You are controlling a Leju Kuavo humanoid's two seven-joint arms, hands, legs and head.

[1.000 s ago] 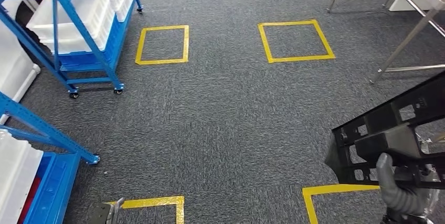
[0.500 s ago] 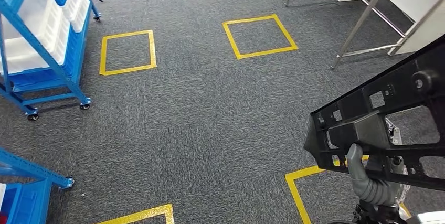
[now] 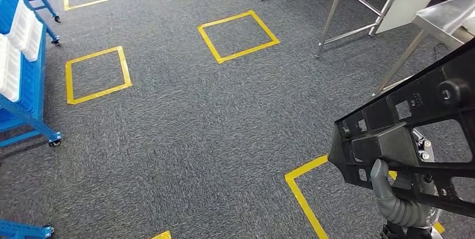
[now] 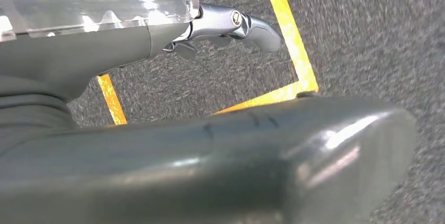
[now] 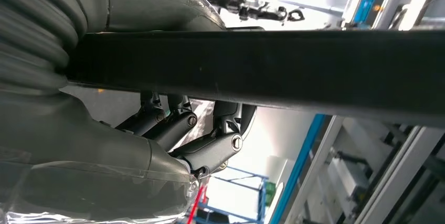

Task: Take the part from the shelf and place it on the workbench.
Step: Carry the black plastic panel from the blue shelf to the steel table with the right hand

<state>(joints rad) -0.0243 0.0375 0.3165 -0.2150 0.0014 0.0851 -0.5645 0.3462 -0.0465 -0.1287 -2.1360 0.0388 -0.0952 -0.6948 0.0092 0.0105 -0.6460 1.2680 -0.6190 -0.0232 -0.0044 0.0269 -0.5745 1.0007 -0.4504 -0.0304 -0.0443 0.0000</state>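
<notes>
The right hand (image 3: 400, 202) grips the black part (image 3: 414, 132), a flat openwork frame held up over the grey carpet (image 3: 196, 127), its thumb hooked over a blocky section near the frame's lower left end while the rest slants up and away to the right. In the right wrist view the fingers (image 5: 210, 148) curl under the part's dark edge (image 5: 262, 69). The left hand (image 4: 231, 24) hangs above the carpet's yellow tape square (image 4: 294, 51), fingers extended and holding nothing.

Black openwork part (image 3: 417, 132) tilted above carpet
</notes>
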